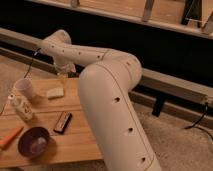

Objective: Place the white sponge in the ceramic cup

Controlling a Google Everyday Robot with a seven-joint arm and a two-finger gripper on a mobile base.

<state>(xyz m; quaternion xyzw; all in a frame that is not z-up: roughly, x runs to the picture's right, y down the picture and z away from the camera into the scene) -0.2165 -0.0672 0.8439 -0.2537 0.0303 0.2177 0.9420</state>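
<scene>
Gripper [62, 78] low over far edge of wooden table [75, 142], grip state impossible to tell. White sponge [55, 92] flat just beside it, right of ceramic cup [25, 89]. Speckled floor [175, 145] to the right, dark wall [150, 50] beyond.

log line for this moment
tool by white sponge | white sponge on table, not in ceramic cup | ceramic cup upright

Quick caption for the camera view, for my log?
Gripper poised near the white sponge lying on the wooden table, ceramic cup beside it.
</scene>
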